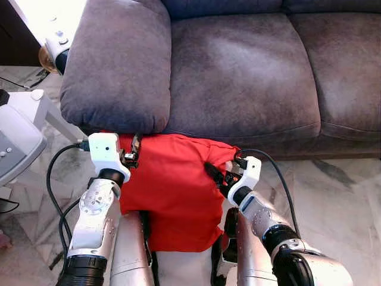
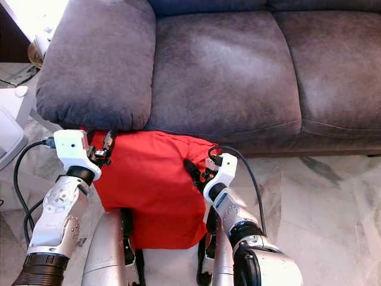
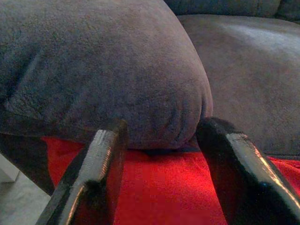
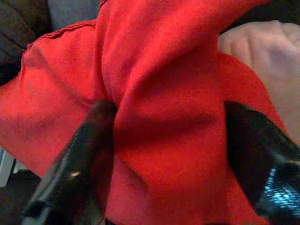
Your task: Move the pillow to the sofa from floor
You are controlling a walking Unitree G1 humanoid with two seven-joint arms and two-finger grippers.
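Observation:
A red pillow (image 1: 172, 185) hangs low in front of the grey sofa (image 1: 238, 65), its top edge just under the seat front and the padded armrest (image 1: 119, 65). My right gripper (image 1: 214, 173) presses into the pillow's right edge; in the right wrist view its fingers (image 4: 89, 140) straddle a bunched fold of red fabric (image 4: 164, 117) and pinch it. My left gripper (image 1: 134, 152) sits at the pillow's upper left corner, right under the armrest. In the left wrist view its fingers (image 3: 103, 154) stand apart above the red cloth (image 3: 159, 187), nothing clamped between them.
A white appliance (image 1: 18, 131) stands on the left beside the armrest, with black cables (image 1: 53, 179) trailing near my left arm. Pale marble floor (image 1: 339, 190) extends to the right. The sofa's seat cushions are bare.

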